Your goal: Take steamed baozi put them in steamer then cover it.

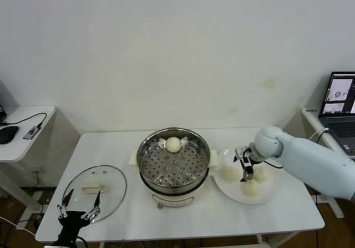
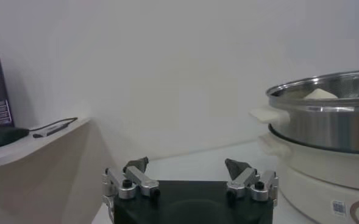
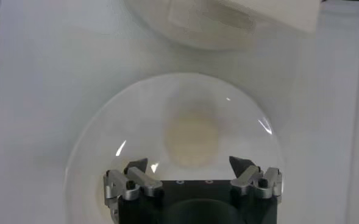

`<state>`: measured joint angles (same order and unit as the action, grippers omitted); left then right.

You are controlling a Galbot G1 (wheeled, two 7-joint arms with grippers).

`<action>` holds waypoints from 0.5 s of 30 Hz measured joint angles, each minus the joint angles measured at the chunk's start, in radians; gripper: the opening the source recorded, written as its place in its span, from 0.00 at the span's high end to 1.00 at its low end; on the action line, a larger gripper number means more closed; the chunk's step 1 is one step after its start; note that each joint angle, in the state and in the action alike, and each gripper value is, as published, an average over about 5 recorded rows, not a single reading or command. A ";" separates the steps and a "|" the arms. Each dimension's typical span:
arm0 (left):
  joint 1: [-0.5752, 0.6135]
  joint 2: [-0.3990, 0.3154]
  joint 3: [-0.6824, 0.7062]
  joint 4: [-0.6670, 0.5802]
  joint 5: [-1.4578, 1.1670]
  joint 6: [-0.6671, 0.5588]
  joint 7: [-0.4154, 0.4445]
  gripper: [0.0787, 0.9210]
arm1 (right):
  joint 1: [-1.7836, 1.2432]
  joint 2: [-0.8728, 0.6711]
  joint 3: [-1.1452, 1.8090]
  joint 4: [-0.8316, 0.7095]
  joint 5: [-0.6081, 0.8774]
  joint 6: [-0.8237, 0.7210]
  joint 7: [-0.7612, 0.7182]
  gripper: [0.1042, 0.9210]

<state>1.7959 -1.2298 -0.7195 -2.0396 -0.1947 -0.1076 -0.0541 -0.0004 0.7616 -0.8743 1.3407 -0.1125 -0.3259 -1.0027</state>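
The right gripper (image 1: 246,167), fingers spread wide and empty, points down over a baozi (image 3: 191,139) on the white plate (image 1: 272,195). Off-centre closing could roll the bun away. One baozi (image 1: 173,143) sits in the steamer (image 1: 145,159). The left gripper (image 1: 79,206), also wide, waits near the cover (image 1: 113,184).

You see the steamer (image 1: 173,167) mid-table, a shiny steel pot on a cream-white base, uncovered, perforated tray showing. One cream-white baozi (image 1: 173,143) sits on the tray near its far rim. Three more baozi (image 1: 251,188) lie close together on your right of the steamer. The cover (image 1: 94,192), clear glass with a cream bar handle, lies flat on the table left of the steamer.
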 measured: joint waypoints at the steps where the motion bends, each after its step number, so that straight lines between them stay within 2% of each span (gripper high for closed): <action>1: -0.001 0.000 0.000 0.002 0.001 -0.001 0.000 0.12 | -0.005 0.006 0.005 -0.008 -0.005 0.002 0.002 0.12; 10: -0.008 -0.003 0.000 0.009 0.007 -0.003 -0.001 0.12 | -0.040 0.056 0.033 -0.075 -0.037 0.012 0.011 0.14; 15: -0.009 -0.005 0.001 0.012 0.012 -0.003 -0.002 0.12 | -0.053 0.075 0.044 -0.099 -0.047 0.013 0.015 0.20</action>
<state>1.7866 -1.2343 -0.7188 -2.0278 -0.1826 -0.1106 -0.0557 -0.0530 0.8367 -0.8304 1.2412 -0.1595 -0.3125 -0.9878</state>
